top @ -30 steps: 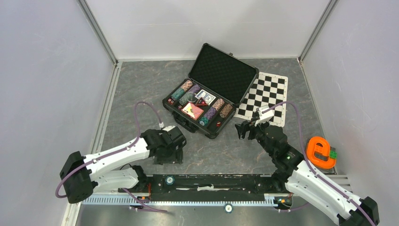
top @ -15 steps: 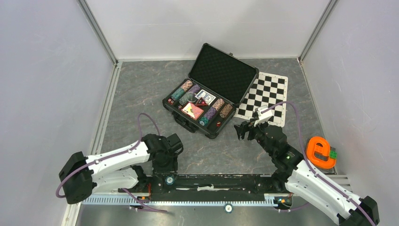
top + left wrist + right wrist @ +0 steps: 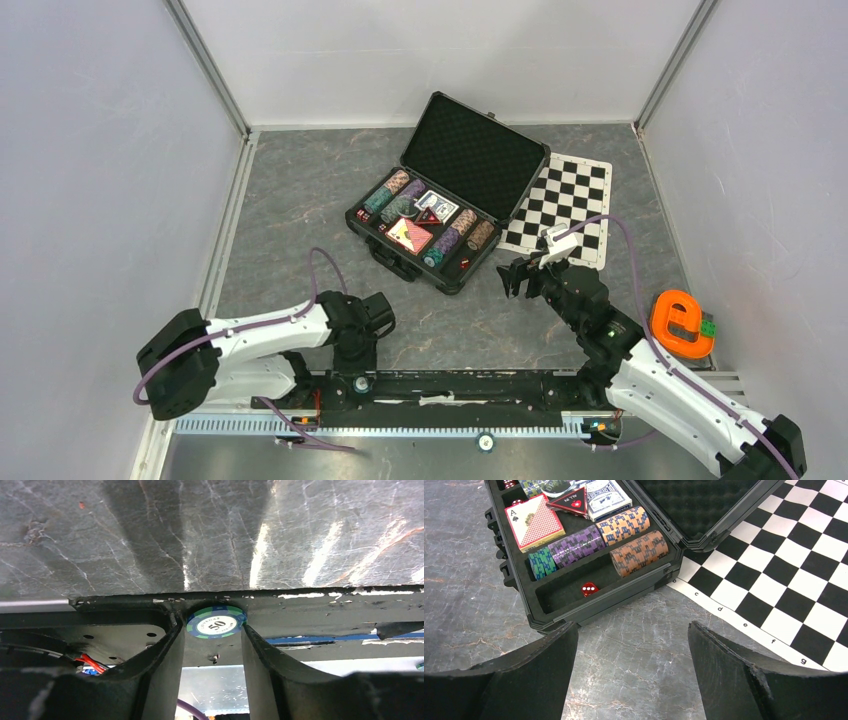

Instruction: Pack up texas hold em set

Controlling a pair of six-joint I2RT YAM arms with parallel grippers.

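The black case [image 3: 472,158] lies open mid-table, lid back over a corner of the chequered mat [image 3: 570,205]. Its tray holds a red deck [image 3: 535,521], a blue deck [image 3: 601,492], rows of purple [image 3: 576,545], brown [image 3: 639,552] and teal chips [image 3: 541,562], and a red die [image 3: 589,588] in the front slot. The right gripper [image 3: 633,628] hangs just before the case, fingers wide, holding nothing. The left gripper [image 3: 213,626] is down at the near rail [image 3: 325,612], where a teal "50" chip [image 3: 216,622] lies flat, fingers close on either side; I cannot tell whether they pinch it.
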